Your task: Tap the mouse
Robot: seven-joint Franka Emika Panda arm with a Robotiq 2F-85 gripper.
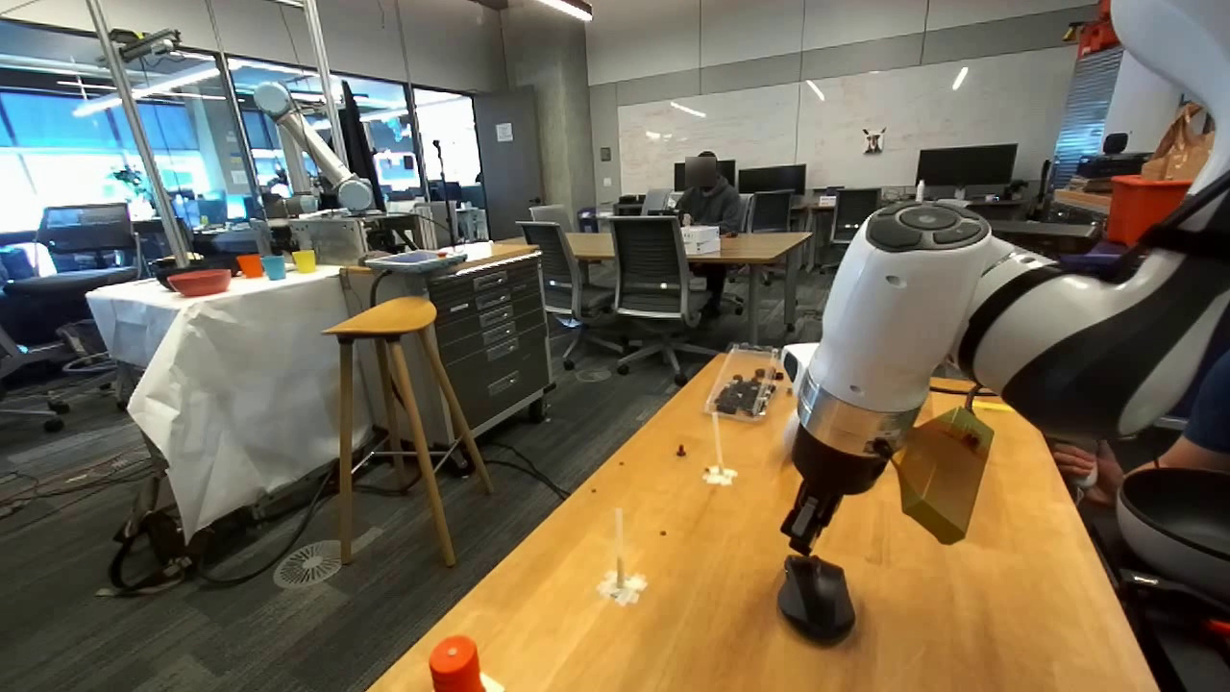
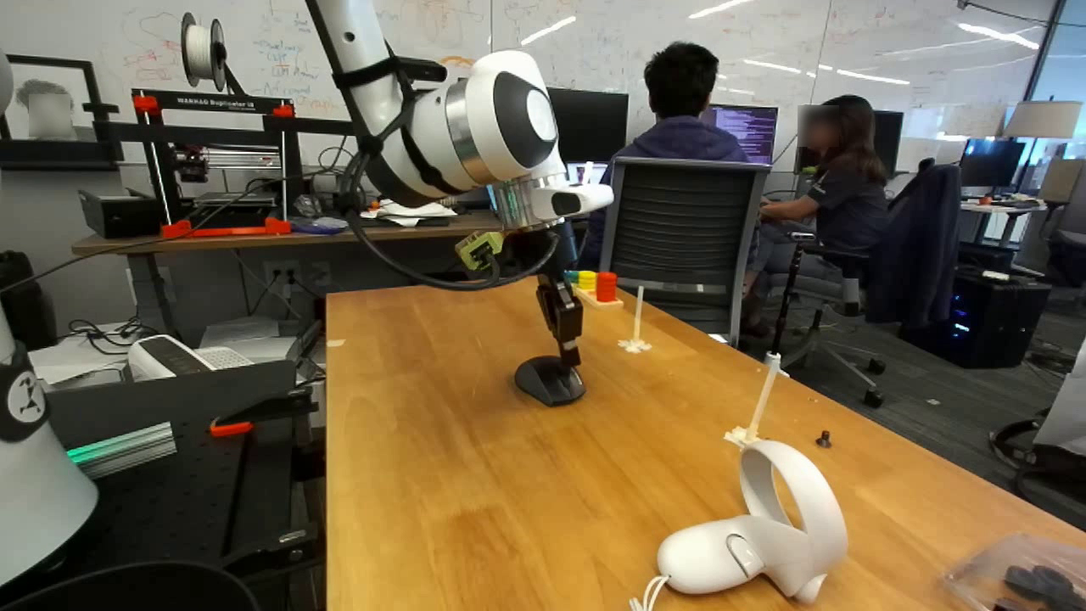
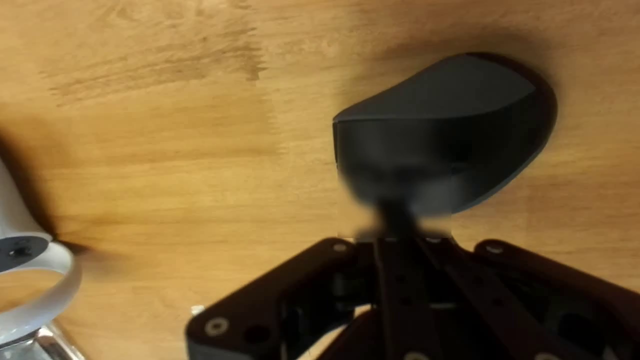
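Pincer (image 2: pixel 569 352) points down, fingers together, tips at one end of the mouse (image 1: pixel 817 601). Mouse: black, flat on the wooden table (image 2: pixel 441 450), directly below the tips. Contact cannot be told; tips blurred in the wrist view.

Just beside the pincer, to its right in an exterior view: yellow-green plate (image 1: pixel 947 471). Arm (image 1: pixel 879 317) above the pincer in both exterior views.

Farther out, in an exterior view: thin pale stick (image 1: pixel 619 543) standing left of the pincer, its foot in tape. Behind the pincer and left: clear tray (image 1: pixel 747 359) with dark parts in it.

In an exterior view: white controller (image 2: pixel 708 556) with a ring, nearer the camera than the pincer and to its right, well apart. Red piece (image 2: pixel 606 288) behind the pincer, slightly right.
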